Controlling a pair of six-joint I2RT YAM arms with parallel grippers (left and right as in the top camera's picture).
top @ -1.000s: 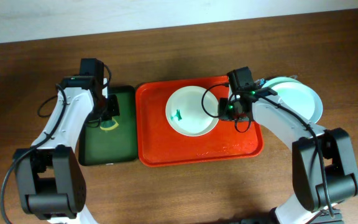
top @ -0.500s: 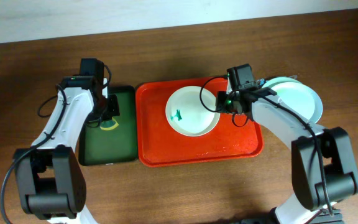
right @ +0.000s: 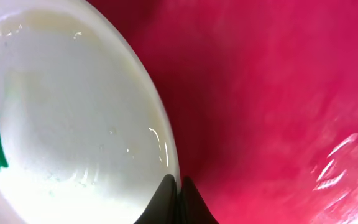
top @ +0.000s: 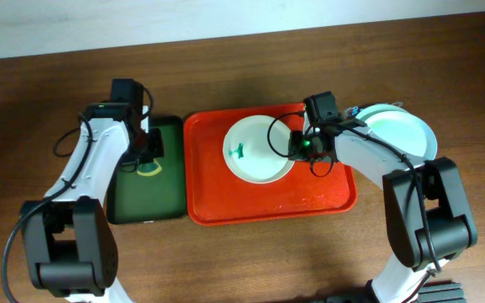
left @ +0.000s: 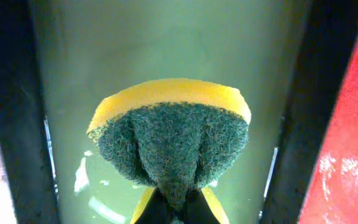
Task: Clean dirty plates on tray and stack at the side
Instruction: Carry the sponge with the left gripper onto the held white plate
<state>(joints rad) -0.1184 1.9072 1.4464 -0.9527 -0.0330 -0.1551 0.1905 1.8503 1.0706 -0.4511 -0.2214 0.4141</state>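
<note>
One white plate point(top: 255, 156) with a small teal-green smear point(top: 238, 152) lies on the red tray point(top: 268, 198). My right gripper point(top: 297, 148) is shut on its right rim. In the right wrist view the jaws point(right: 179, 186) pinch the rim of the plate point(right: 67, 124) over the red tray point(right: 278, 93). Other white plates point(top: 404, 136) sit stacked on the table right of the tray. My left gripper point(top: 146, 156) is shut on a yellow and green sponge point(left: 173, 134) above the dark green tray point(top: 146, 198).
The dark green tray point(left: 166, 37) lies close against the red tray's left edge, with a film of water in it. The brown wooden table point(top: 251, 261) runs under everything. A pale wall point(top: 226, 17) borders the far side.
My right gripper has moved down and left along the plate's right rim and now pinches it. The plate has shifted slightly. The left arm has stayed still with the sponge.
</note>
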